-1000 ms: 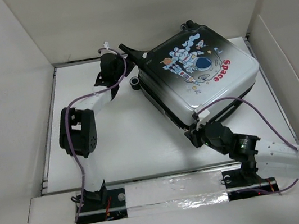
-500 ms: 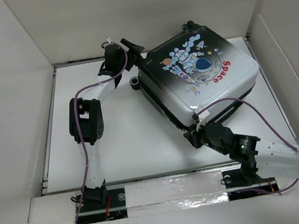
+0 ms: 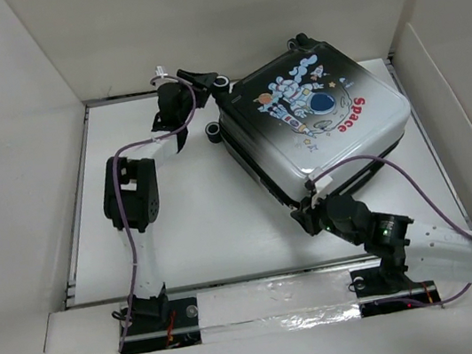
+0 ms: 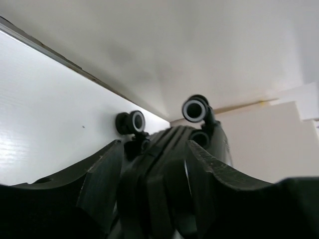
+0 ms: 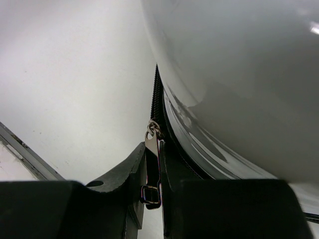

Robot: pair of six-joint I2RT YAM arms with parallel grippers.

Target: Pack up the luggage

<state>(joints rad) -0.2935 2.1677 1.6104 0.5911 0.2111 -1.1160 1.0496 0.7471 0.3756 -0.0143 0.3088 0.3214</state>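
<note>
A white table lies boxed in by plain off-white walls at the back and on both sides. Along the table's left edge runs a thin grey strip, possibly a metal rail. On the pale near ledge lies a band of shiny silver tape

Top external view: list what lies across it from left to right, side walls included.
Beige cardboard left wall → black elbow joint of the left arm → left tool → glossy black-and-white hard-shell suitcase with astronaut print → beige cardboard right wall.
</note>
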